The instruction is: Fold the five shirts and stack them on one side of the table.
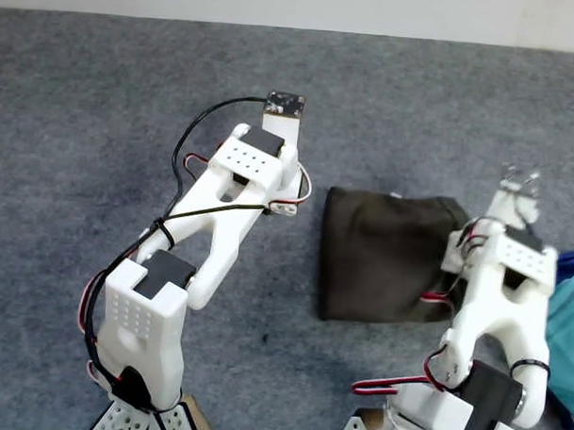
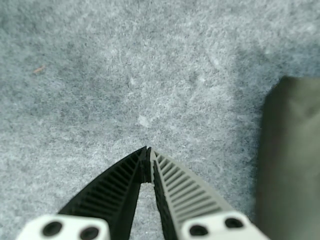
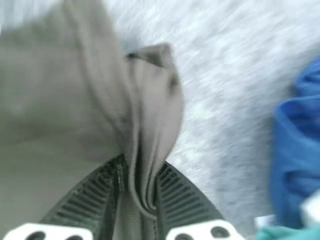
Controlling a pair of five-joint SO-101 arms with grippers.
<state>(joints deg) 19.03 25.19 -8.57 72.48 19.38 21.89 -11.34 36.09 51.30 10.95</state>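
While the right gripper (image 3: pixel 141 172) is clamped on a pinched-up edge of the dark shirt (image 1: pixel 385 256), the rest of that shirt lies flat as a rough square on the grey worktop (image 1: pixel 102 124), between the two arms; the left gripper (image 2: pixel 148 156) hangs with its fingers together over bare worktop just beside the shirt's left edge, holding nothing. A blue shirt (image 3: pixel 295 150) and a teal one (image 1: pixel 570 338) lie bunched at the worktop's right side. The step in hand looks like a move of the dark shirt to the right. The next move likely calls for carrying the whole shirt to the right, onto the blue and teal ones; the thin cloth could slip.
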